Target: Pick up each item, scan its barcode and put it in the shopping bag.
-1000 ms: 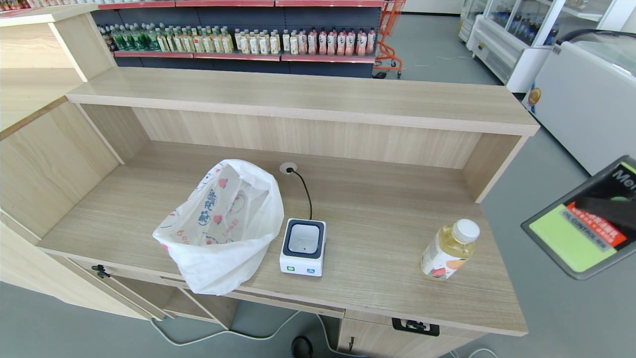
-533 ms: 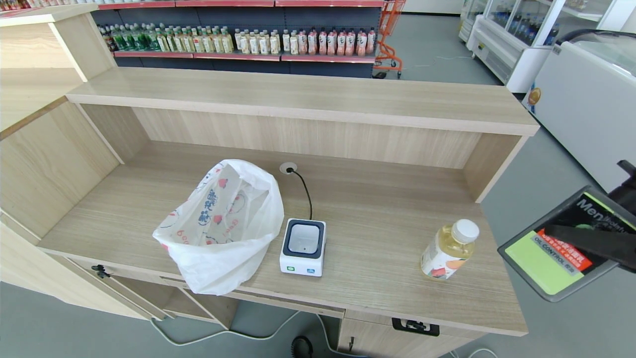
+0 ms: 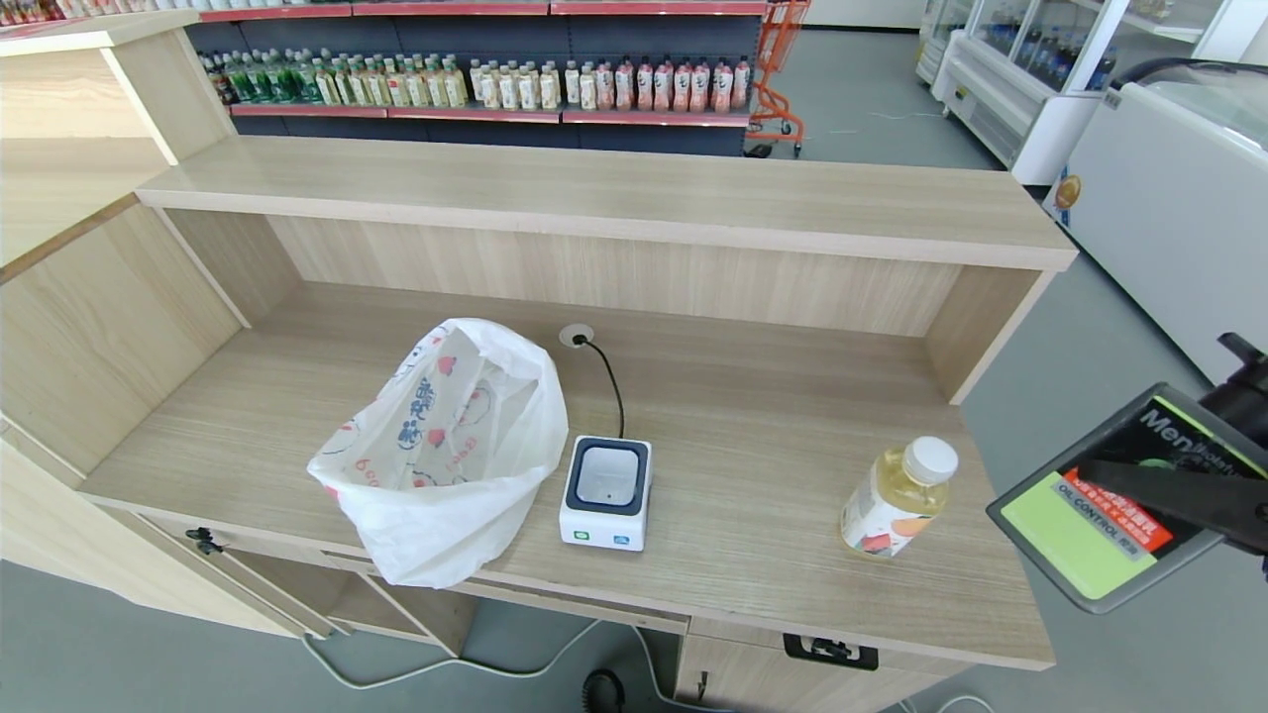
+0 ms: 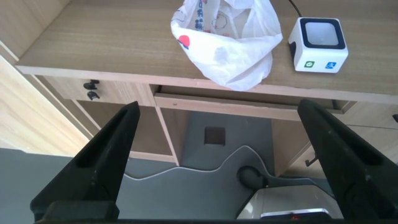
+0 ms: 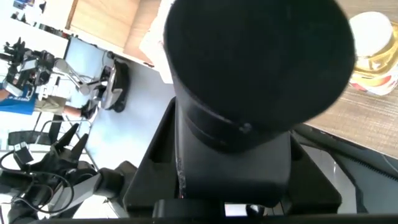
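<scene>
The right gripper has its fingers clenched on the package, right of the scanner, beyond the bottle. Best bring its barcode face squarely over the scanner window. The left gripper has its fingers released.

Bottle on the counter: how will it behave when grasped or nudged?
Bottle looks nearly full, so probably heavy for its size. Tall and round: likely tips if pushed high, then rolls. Glossy label may slip in the jaws.
</scene>
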`<state>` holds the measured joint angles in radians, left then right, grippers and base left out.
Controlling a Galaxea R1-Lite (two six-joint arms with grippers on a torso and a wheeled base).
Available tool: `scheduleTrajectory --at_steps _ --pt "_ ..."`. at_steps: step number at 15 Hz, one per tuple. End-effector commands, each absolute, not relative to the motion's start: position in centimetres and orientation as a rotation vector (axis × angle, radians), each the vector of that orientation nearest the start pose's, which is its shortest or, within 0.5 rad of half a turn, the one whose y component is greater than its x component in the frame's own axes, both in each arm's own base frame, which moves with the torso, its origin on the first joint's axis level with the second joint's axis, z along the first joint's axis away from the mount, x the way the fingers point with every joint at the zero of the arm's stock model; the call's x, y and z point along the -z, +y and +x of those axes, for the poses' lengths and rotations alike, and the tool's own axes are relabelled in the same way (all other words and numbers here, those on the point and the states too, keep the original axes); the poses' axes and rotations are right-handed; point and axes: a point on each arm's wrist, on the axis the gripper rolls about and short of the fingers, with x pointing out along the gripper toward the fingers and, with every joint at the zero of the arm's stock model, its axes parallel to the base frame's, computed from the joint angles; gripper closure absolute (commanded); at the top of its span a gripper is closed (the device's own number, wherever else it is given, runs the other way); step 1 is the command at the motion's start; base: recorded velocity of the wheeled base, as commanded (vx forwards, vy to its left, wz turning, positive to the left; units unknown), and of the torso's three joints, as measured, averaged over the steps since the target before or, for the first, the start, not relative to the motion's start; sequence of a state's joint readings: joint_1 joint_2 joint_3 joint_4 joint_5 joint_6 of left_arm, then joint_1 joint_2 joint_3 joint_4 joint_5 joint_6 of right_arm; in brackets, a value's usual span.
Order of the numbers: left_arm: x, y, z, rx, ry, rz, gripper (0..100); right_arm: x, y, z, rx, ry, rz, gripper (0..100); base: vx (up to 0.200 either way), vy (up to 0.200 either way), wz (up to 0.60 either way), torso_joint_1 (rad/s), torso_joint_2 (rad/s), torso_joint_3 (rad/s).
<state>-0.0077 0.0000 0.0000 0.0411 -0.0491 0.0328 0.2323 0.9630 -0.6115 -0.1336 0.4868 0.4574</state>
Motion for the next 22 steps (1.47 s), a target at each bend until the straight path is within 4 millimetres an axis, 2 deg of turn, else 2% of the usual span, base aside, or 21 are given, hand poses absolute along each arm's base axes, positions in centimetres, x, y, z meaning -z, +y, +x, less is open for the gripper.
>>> scheduleTrajectory --at_steps 1,3,6,8,10,13,20,22 --pt "-7.1 -0.1 -2.3 0.059 0.042 0.031 0 -23.5 3.9 11.1 -0.666 0.389 0.462 100 0.000 0.200 0.00 -0.012 0.00 0.007" --pt "-7.1 -0.1 -2.3 0.059 0.042 0.030 0 -23.5 3.9 11.1 -0.670 0.392 0.461 100 0.000 0.200 0.00 0.007 0.00 0.002" --pt "-7.1 -0.1 -2.3 0.059 0.042 0.031 0 -23.4 4.2 12.5 -0.655 0.385 0.459 100 0.000 0.200 0.00 0.002 0.00 0.004" --pt "-7.1 -0.1 -2.3 0.059 0.042 0.031 0 -23.0 4.3 14.5 -0.610 0.376 0.457 100 0.000 0.200 0.00 0.000 0.00 0.002" --pt "-7.1 -0.1 -2.3 0.059 0.042 0.031 0 -22.1 4.7 18.0 -0.457 0.345 0.447 100 0.000 0.200 0.00 0.005 0.00 0.000" --pt "-7.1 -0.1 -2.3 0.059 0.042 0.031 0 -20.3 5.3 20.7 -0.381 0.395 0.441 100 0.000 0.200 0.00 0.007 0.00 0.004" --pt "-7.1 -0.1 -2.3 0.059 0.042 0.031 0 -17.1 6.3 25.3 -0.319 0.426 0.432 100 0.000 0.000 0.00 0.000 0.00 0.000" --pt "-7.1 -0.1 -2.3 0.059 0.042 0.031 0 -16.7 6.9 25.2 -0.340 0.446 0.429 100 0.000 0.000 0.00 0.000 0.00 0.000"
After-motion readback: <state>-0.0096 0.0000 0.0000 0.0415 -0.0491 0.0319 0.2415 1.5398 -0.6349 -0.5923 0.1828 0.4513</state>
